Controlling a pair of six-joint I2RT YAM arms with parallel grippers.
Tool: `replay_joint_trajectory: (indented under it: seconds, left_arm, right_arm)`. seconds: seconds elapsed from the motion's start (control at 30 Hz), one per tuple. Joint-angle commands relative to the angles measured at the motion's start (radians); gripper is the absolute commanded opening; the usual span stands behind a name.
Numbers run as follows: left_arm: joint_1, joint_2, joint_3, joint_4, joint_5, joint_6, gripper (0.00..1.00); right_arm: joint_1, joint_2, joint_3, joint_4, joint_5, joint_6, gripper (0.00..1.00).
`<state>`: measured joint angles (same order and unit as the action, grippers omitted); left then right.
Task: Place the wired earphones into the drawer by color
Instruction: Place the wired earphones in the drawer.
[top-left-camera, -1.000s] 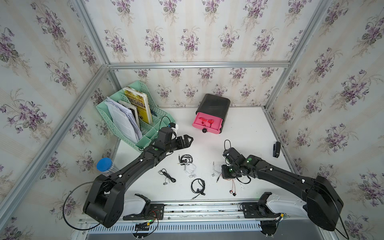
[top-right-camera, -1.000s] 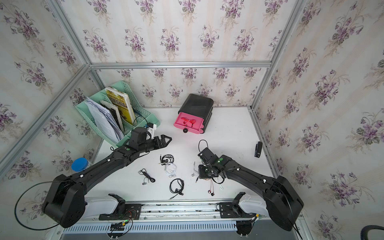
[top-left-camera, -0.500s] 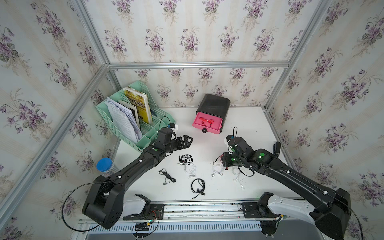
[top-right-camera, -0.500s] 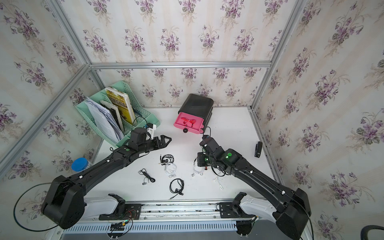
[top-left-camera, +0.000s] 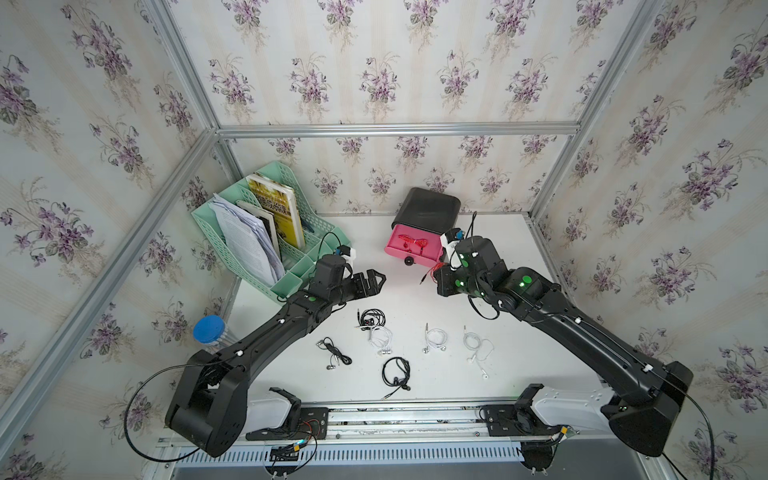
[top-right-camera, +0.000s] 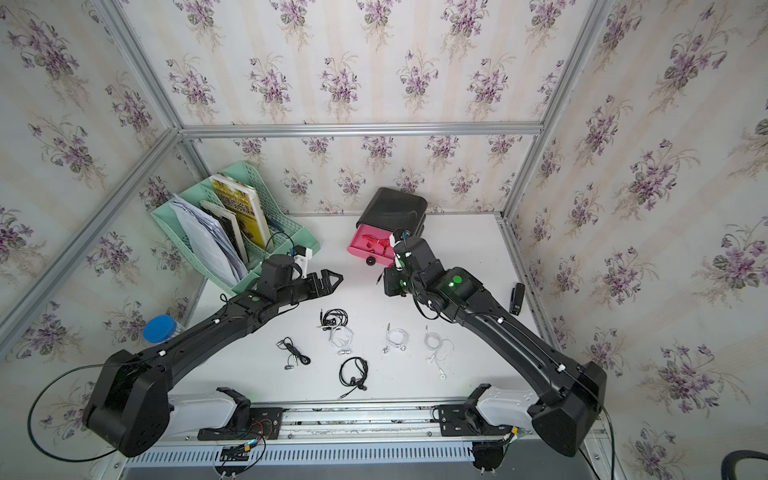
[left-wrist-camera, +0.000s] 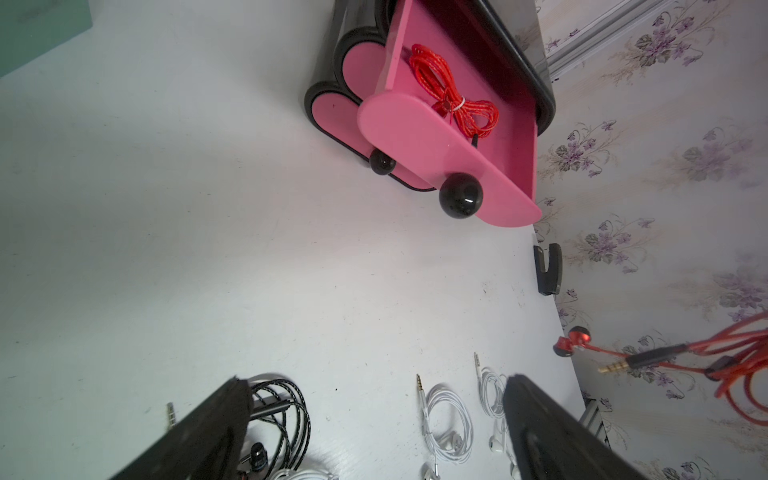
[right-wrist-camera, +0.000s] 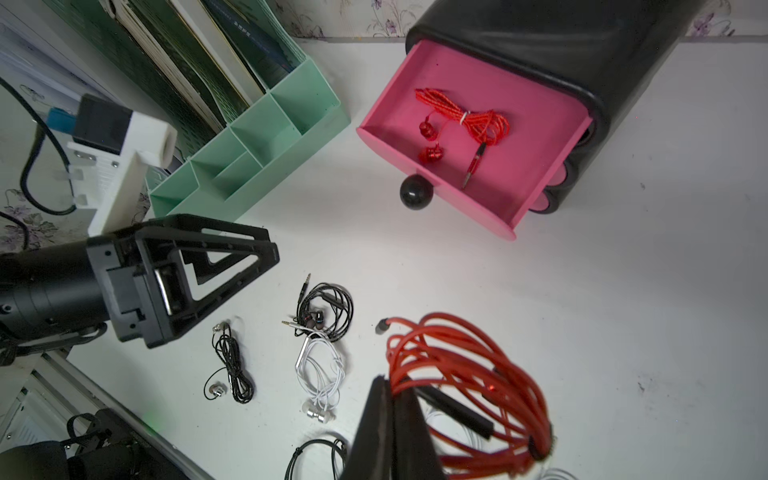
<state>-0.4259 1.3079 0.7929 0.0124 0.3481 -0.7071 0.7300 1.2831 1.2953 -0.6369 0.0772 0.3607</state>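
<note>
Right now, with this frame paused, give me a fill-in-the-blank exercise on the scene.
1. The right gripper is shut on a ___ set of earphones.
2. The open drawer holds ___ red set.
3. The left gripper is ___ and holds nothing.
4. ___ white sets lie on the table.
Missing words: red; one; open; three.

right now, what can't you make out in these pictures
- Contents of the lower two drawers: both are shut, so hidden in every view.
- Fingertips of the right gripper: hidden under its own wrist in both top views; the right wrist view shows it shut on the red earphones.
- The small black object, in a top view: too small to identify.
- Title on the yellow book: too small.
</note>
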Motion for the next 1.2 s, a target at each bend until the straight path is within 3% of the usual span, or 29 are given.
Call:
replay_joint_trajectory:
  seconds: [0.0, 0.73, 1.17]
  left_arm:
    - [0.0, 0.01, 0.014, 0.004, -0.017, -0.016, 0.99]
    - [0.001, -0.005, 0.015, -0.001, -0.003, -0.023, 0.99]
    - [0.001, -0.005, 0.013, -0.003, -0.006, -0.022, 0.99]
  right_arm:
    - [-0.013, 0.039, 0.059, 0.052, 0.008, -0.071, 0.0]
    - [-0.172, 0.348, 0.344, 0.226, -0.132, -0.19, 0.0]
    - [-0.22, 0.436, 0.352, 0.245, -0.172, -0.193, 0.0]
